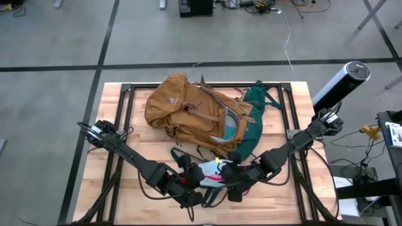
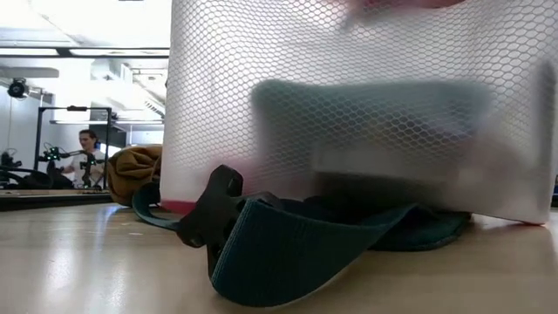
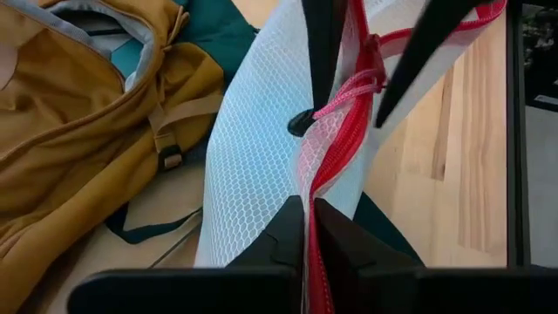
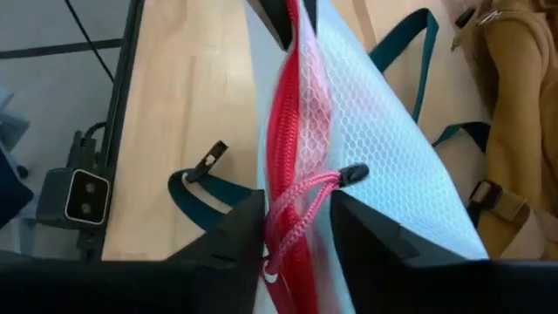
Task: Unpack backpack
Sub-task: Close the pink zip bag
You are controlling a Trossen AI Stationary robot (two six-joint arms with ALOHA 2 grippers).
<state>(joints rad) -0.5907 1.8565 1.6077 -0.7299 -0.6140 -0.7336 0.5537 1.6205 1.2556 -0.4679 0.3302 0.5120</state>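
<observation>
The mustard-tan backpack [image 1: 188,110] lies on its side across the far middle of the table, mouth open. Its dark green straps [image 2: 288,244] trail toward the near edge. A white mesh pouch [image 1: 210,172] with a red zip stands upright between my grippers near the front centre, something dark inside it. My left gripper [image 3: 308,209] is shut on the pouch's zip edge. My right gripper [image 4: 296,218] is open. Its fingers stand either side of the same red zip edge and the pink pull cord [image 4: 305,196]. My left gripper pinches the pouch's red zip edge [image 3: 307,179] between its two fingers, slanting down from the table's near left. The pouch stands upright below the fingers, its lower edge [image 2: 349,196] down at the green straps. My right gripper: I cannot tell whether its fingers touch the zip edge or the cord.
A black strap buckle [image 2: 214,214] lies on the table in front of the pouch. Black frame rails [image 1: 125,103] run along the table's edges. A black cylinder [image 1: 342,81] stands off the far right corner. A person [image 2: 87,153] sits in the room beyond the table.
</observation>
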